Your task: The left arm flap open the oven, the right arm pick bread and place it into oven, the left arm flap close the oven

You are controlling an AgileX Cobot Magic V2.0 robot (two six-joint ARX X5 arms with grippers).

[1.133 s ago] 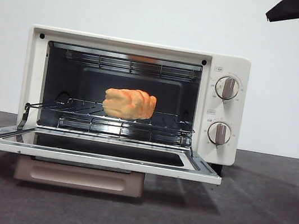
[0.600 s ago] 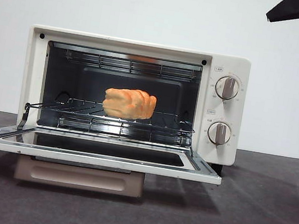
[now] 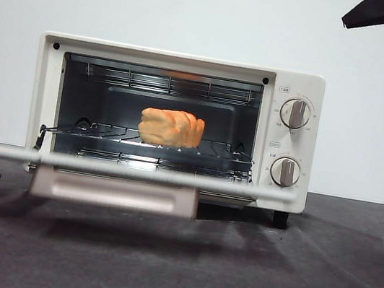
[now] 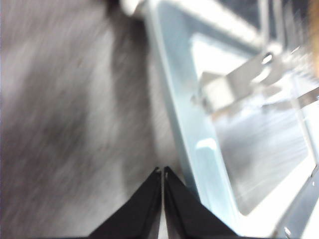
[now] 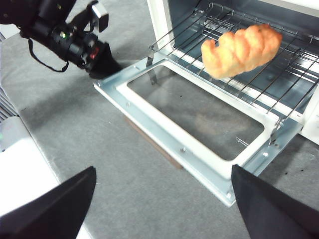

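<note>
Golden-orange, the bread (image 3: 171, 127) sits on the wire rack (image 3: 149, 140) in the middle of the oven (image 3: 173, 123), so as I read it the opening and the placing are both done. What is left is the closing. The door (image 3: 125, 171) hangs out flat from the oven's front, seen nearly edge-on from the front camera, with its beige handle (image 3: 113, 191) below that edge; from my right wrist camera the door's glass pane and pale metal frame lie fully open toward me.

My left end effector (image 4: 162, 172) has its two black jaws pressed together to a thin seam, and it is right at the outer edge of the door frame. The left wrist picture is badly smeared, so I cannot say whether the tips touch the frame or are only just beside it; probably they are at or under the rim, set to lift. From the front, that arm shows only as a dark shape at the left edge, low on the grey surface (image 3: 288, 276).

My right end effector (image 5: 162, 199) is spread wide and empty, high above the surface and well apart from the door. Its fingertips are in view above the frame's lower edge.
</note>
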